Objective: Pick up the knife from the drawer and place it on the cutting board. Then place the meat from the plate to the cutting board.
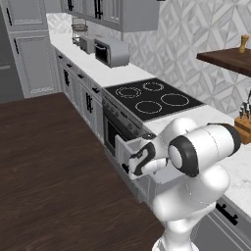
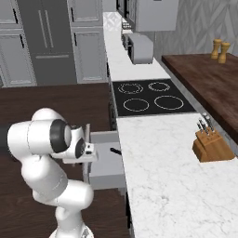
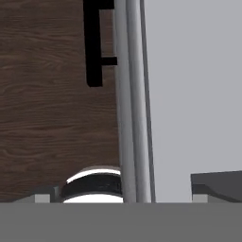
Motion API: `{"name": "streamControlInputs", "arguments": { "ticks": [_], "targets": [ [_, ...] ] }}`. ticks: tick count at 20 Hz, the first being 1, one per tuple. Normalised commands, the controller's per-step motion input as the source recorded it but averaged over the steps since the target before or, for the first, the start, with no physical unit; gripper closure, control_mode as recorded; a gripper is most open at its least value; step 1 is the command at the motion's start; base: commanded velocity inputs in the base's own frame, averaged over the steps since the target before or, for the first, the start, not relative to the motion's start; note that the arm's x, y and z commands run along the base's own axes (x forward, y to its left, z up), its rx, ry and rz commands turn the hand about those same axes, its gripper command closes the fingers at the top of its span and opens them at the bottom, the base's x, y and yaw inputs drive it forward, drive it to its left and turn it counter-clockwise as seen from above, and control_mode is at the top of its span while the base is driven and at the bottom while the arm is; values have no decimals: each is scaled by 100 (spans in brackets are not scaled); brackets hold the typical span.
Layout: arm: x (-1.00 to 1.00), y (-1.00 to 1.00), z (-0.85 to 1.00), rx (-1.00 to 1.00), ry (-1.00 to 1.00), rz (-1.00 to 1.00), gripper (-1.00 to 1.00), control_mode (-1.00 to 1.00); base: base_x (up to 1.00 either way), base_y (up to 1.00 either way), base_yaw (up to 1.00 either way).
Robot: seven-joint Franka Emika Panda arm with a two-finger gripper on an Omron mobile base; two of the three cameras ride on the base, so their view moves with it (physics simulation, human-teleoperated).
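The wide grey drawer is pulled out from under the white counter, left of the cooktop. Its panelled front and black bar handle run up the hand view, with the pale drawer floor to the right. A short black piece, probably the knife handle, shows inside against the counter edge; the blade is hidden. My gripper hangs over the drawer front, open, fingertips wide apart and holding nothing. The cutting board, plate and meat are out of view.
A black cooktop lies just beyond the drawer. The wooden knife block stands on the marble counter to the right, below a dark wooden shelf. A toaster oven sits farther back. Dark wood floor lies left.
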Motion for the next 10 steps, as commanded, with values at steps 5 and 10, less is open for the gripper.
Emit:
{"name": "streamControlInputs", "arguments": {
  "ticks": [5, 10],
  "targets": [
    [0, 67, -27, 0, 0, 0, -100, -100, 0, 0, 0],
    [-3, 97, -18, 11, 0, 0, -100, -100, 0, 0, 0]
  ]
}}
